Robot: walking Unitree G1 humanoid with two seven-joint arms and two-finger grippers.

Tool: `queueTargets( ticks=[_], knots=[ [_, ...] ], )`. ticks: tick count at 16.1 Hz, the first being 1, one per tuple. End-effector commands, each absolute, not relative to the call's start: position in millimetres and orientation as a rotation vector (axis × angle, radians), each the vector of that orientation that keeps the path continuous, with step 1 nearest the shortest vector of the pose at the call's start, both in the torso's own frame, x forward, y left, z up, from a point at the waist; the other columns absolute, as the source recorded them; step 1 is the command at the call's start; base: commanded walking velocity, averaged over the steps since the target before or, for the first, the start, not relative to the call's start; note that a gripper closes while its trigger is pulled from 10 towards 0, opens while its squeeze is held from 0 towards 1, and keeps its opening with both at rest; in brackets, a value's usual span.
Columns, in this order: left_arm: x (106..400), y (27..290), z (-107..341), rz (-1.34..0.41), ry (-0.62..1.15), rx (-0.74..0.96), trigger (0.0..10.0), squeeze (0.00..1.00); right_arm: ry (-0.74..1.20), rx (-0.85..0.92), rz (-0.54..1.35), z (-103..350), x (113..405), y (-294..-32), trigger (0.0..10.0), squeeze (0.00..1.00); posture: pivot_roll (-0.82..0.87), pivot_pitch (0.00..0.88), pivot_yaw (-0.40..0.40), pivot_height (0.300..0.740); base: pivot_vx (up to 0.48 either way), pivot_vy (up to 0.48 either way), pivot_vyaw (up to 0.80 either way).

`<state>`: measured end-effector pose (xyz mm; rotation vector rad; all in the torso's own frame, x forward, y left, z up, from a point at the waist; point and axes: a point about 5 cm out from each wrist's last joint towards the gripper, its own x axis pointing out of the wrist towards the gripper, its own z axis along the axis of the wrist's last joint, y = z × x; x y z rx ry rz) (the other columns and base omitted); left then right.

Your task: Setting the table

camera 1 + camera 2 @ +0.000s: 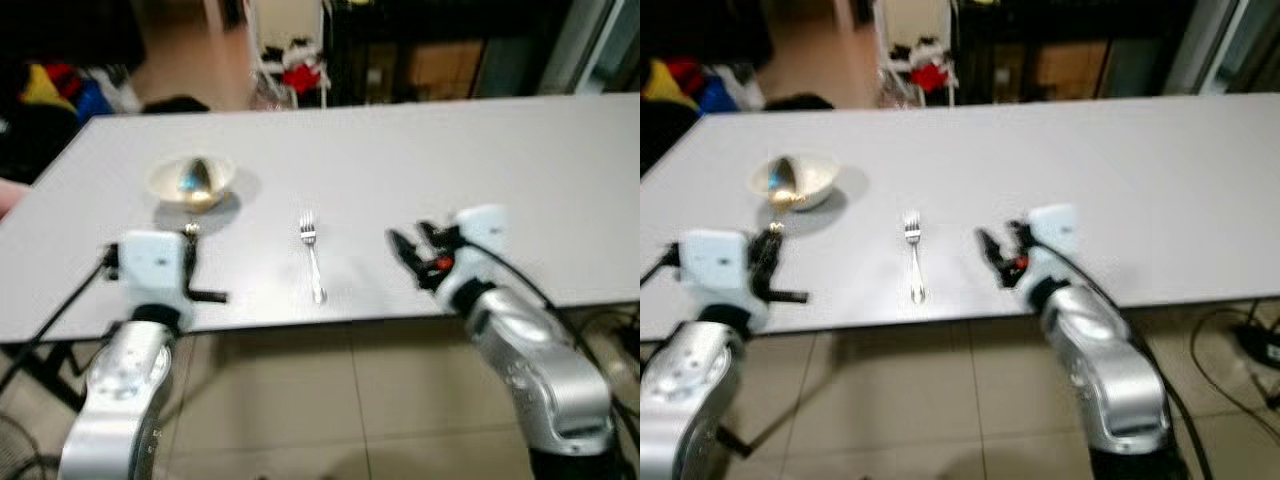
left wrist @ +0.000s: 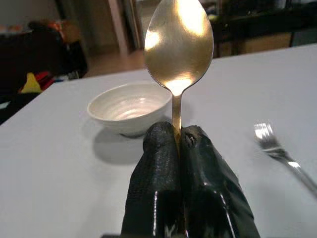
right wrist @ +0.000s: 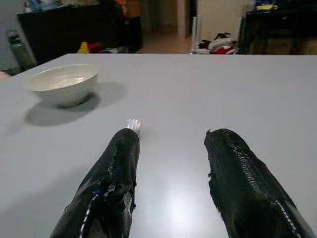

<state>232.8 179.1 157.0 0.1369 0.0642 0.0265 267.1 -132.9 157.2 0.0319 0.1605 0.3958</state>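
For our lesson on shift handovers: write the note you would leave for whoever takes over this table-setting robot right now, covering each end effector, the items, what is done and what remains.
Left end effector: shut on the spoon, held upright by its handle near the table's near edge, in front of the bowl.
Right end effector: open, holding nothing, well above the table just right of the fork.
Done: bowl and fork are on the table, the fork lying right of the bowl, tines pointing away from the robot.
Left: set the spoon down, probably beside the bowl or fork, then release.
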Motion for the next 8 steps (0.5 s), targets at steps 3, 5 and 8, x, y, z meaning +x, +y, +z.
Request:
queueTargets(
  ticks=[3, 5, 8],
  knots=[
    [234.6, 174.2, 160.2, 0.0, 0.042, 0.137, 10.0, 0.0, 0.158, 0.023, 0.354, 157.0, 268.6, -141.0, 10.0, 0.0, -0.1, 0.0, 0.072, 0.74, 0.421, 0.0, 0.0],
    [234.7, 175.1, 160.2, 0.001, 0.038, 0.131, 10.0, 0.0, 0.16, 0.024, 0.354, 156.2, 268.3, -140.8, 10.0, 0.0, -0.1, 0.0, 0.075, 0.74, 0.0, 0.0, 0.0],
    [235.3, 176.4, 159.8, -0.016, 0.042, 0.14, 10.0, 0.0, 0.165, 0.026, 0.35, 154.1, 268.2, -140.8, 10.0, 0.0, -0.1, 0.0, 0.078, 0.74, 0.0, 0.0, 0.0]
  ],
)
